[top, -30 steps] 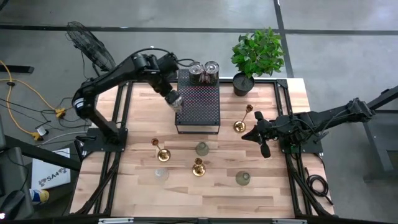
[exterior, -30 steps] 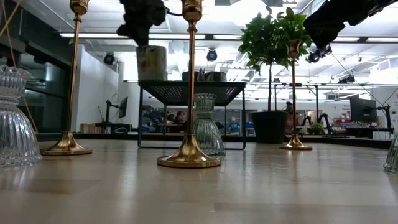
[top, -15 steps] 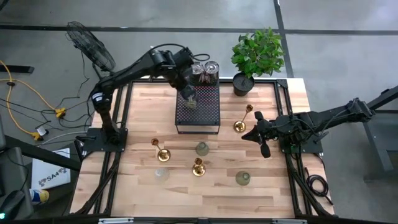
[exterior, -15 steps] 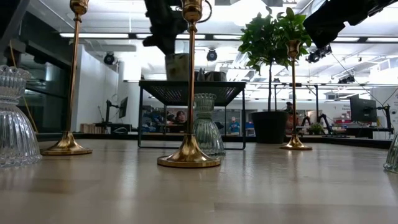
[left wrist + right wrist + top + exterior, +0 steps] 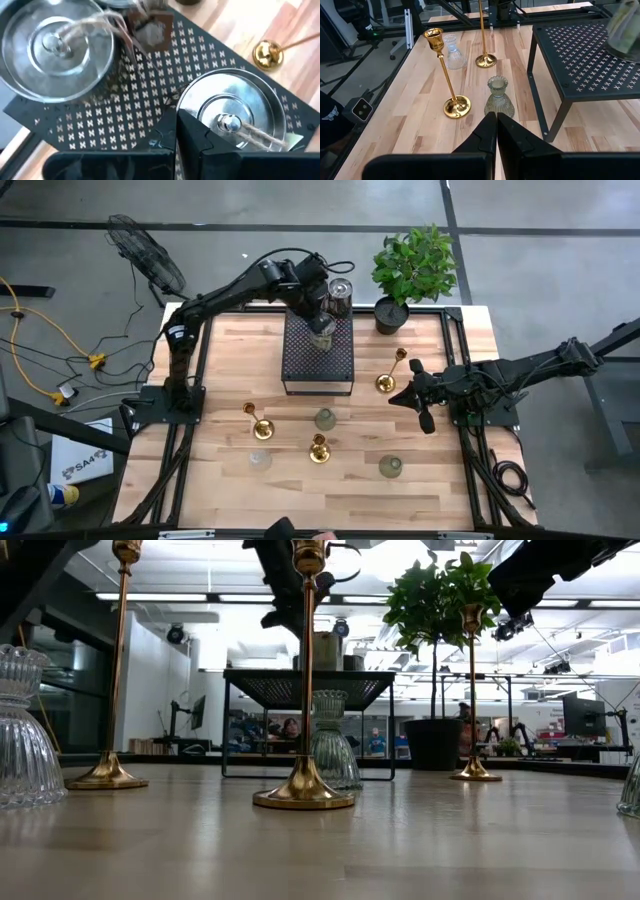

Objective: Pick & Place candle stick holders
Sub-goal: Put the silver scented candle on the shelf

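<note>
From above, the left gripper (image 5: pixel 321 328), clamped on a silvery candle holder (image 5: pixel 322 338), hangs over the black perforated box (image 5: pixel 318 360) at the table's twelve o'clock, while the right gripper (image 5: pixel 424 415) waits clenched and empty at three o'clock. At table height, a brass holder (image 5: pixel 304 680) stands foremost. The left wrist view shows the held cup (image 5: pixel 230 122) above the mesh, another silvery cup (image 5: pixel 55 47) beside it.

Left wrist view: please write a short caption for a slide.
Left gripper holds a silver holder over the black box.
</note>
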### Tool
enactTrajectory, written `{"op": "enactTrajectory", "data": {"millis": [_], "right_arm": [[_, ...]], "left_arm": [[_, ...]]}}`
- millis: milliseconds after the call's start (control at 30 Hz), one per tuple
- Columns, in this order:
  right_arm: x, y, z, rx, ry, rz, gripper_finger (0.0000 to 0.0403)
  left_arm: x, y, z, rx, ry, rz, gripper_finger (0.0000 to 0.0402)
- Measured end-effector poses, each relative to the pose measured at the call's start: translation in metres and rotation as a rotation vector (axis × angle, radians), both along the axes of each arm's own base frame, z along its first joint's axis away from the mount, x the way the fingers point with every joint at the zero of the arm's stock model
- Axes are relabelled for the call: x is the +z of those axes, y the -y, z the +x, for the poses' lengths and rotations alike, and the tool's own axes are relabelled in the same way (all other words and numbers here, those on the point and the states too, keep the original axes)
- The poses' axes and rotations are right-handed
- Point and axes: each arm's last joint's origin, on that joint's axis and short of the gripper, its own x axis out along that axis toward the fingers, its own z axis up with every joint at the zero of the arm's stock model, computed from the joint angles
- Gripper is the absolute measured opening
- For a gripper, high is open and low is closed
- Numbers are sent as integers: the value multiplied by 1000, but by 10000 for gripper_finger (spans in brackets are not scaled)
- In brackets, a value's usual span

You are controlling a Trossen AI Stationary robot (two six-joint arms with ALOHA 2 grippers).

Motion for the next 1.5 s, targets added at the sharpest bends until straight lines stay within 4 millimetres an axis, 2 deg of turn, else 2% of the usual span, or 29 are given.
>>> {"op": "enactTrajectory", "data": {"millis": [533, 1033, 1500], "right_arm": [[0, 0, 0, 0, 0, 0, 4], [0, 0, 0, 0, 0, 0, 4], [0, 0, 0, 0, 0, 0, 4]], "left_arm": [[-5, -13, 10, 53, 42, 89, 0], [-3, -18, 13, 103, 32, 204, 0], [-3, -19, 14, 106, 40, 220, 0]]}}
